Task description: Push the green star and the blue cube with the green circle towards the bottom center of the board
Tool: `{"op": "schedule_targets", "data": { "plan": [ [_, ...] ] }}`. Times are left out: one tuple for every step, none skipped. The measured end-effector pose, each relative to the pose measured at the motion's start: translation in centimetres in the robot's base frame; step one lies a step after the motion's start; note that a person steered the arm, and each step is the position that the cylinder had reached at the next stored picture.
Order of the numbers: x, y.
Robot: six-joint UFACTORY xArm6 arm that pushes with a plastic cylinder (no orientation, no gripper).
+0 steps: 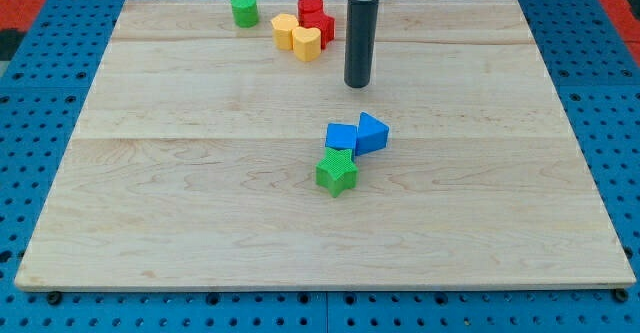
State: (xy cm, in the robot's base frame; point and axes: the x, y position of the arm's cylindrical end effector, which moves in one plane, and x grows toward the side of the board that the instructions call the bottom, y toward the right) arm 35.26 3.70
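The green star (337, 171) lies just below the board's middle. A blue cube (341, 136) touches its upper edge, and a second blue block (372, 133) leans against that cube's right side. The green circle (244, 9), a short cylinder, stands alone near the view's top, left of centre. My tip (358, 84) rests on the board above the blue pair, a short gap from them, and well to the right of the green circle.
A cluster near the view's top centre: two yellow blocks (286, 29) (307, 44) and red blocks (316, 18) behind them, just left of the rod. The wooden board (150, 213) lies on a blue pegboard (30, 123).
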Motion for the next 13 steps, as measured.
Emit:
{"op": "schedule_targets", "data": {
  "plan": [
    [0.5,-4.2],
    [1.9,-9.3],
    [3.2,-12.3],
    [3.4,-14.4],
    [3.4,-14.9],
    [1.5,-15.0],
    [-2.7,-15.4],
    [-4.5,-19.1],
    [-8.4,-21.6],
    [-12.6,-23.7],
    [-16.0,-22.1],
    [-16.1,-18.1],
    [-16.1,-14.7]
  ]
}}
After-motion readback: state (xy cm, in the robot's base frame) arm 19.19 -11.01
